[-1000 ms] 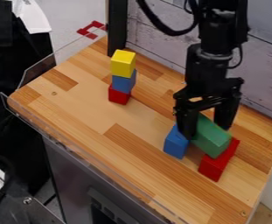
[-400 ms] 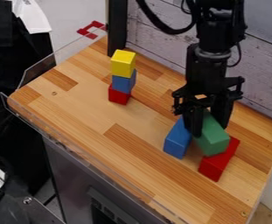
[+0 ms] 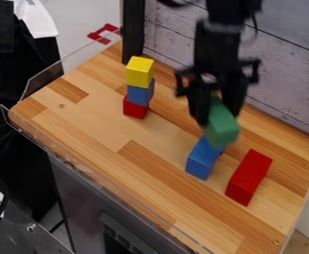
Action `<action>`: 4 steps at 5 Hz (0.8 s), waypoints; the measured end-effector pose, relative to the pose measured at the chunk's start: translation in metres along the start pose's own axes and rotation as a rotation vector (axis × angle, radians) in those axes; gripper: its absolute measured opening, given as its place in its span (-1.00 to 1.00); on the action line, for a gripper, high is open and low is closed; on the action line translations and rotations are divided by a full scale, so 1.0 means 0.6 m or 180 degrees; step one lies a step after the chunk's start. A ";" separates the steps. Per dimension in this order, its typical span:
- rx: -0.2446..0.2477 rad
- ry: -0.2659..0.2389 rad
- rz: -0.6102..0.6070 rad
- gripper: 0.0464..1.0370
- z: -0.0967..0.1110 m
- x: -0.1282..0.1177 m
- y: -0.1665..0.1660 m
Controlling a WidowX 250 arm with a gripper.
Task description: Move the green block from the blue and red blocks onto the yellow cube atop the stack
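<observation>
- Desk: wooden top is carrying all the loose blocks; a clear guard is running along its near left edge.
- Red block: lying lengthwise at the near right, standing apart from the other blocks.
- Blue block: resting on the desk, left of the red block; its far end is sitting partly behind the green block in sight. Whether those two are touching, I cannot tell.
- Green block: hanging in the tool, right of centre, over the far end of the blue block; its near end is protruding free of the grip.
- Handling, as judged: the green block is looking light, stiff and hardly fragile. Its smooth, flat faces are offering fair contact but could be slipping or pivoting under an off-centre hold. The best hold is lying across the two long sides, near mid-length, with the pads flat.
- Tool: pointing down and closing on the green block, one finger on each side, nearer its far end.
- Stack, far left: a red cube is supporting a blue cube, with a yellow cube sitting on top. It is standing upright, well apart from the tool.
</observation>
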State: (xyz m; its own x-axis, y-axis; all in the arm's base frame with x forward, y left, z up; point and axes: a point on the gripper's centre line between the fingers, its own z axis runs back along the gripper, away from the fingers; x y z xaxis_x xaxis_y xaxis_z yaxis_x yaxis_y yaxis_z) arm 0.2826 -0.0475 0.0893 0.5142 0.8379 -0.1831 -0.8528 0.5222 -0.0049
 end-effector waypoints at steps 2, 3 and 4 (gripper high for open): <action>-0.0424 -0.0287 0.0339 0.05 0.085 0.056 0.041; -0.0570 -0.0317 0.0557 0.05 0.100 0.080 0.058; -0.0582 -0.0312 0.0863 0.05 0.106 0.102 0.080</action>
State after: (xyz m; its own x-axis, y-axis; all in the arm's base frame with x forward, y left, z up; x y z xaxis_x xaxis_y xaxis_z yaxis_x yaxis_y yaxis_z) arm 0.2790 0.0387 0.1404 0.2653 0.9582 -0.1067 -0.9574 0.2487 -0.1468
